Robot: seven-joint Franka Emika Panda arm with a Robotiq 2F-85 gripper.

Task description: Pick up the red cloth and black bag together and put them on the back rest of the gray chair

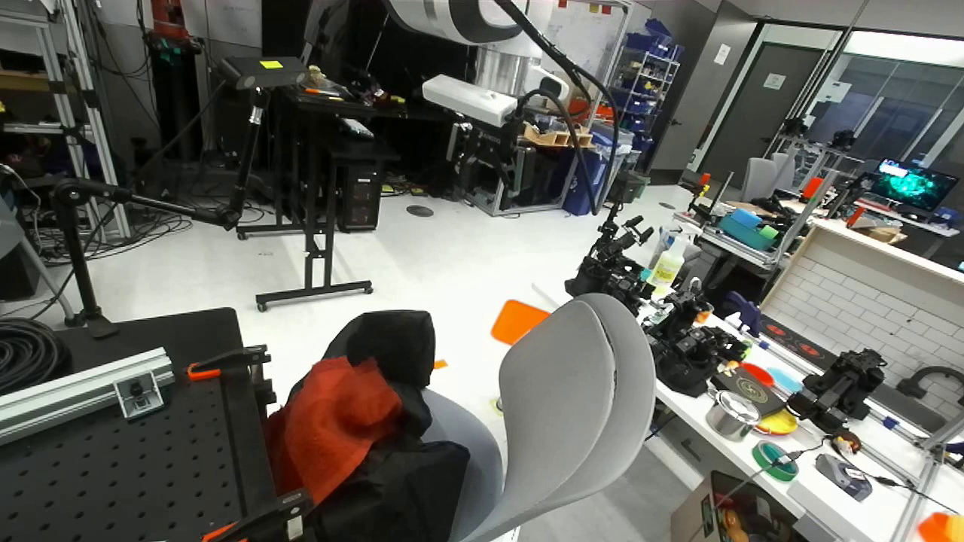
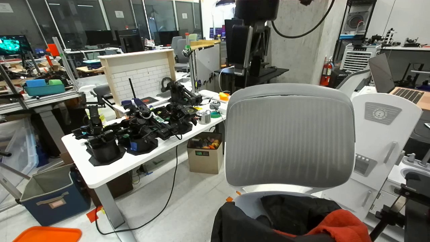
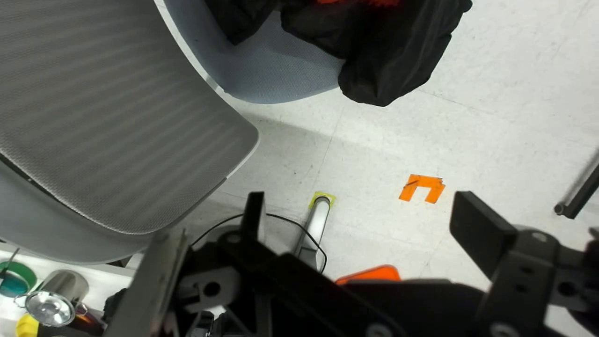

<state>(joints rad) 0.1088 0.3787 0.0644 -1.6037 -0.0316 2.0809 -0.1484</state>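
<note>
The claw is spread wide and grips nothing; white floor and a notched patch of orange tape show beyond its fingers. The coming move turns on one offset: in the wrist view the black bag and the red cloth sit at the top edge, ahead of the fingertips and — as both exterior views suggest — well below them. The claw likely has to travel across to the seat before it lowers. The bag's long axis runs from side to side of the seat, roughly parallel to the backrest of the gray chair, one end spilling past the seat's edge. The cloth lies on the bag and slants down toward the perforated bench; whether it touches there cannot be made out. It looks limp and napped, like fleece, in soft folds. The bag is matte, thin-skinned and crumpled — no strap or opening can be told from the creases, so pinching both layers at once seems the delicate part. The backrest is ribbed gray mesh with rounded corners and a smooth rim, the likely place to hang the pair.
</note>
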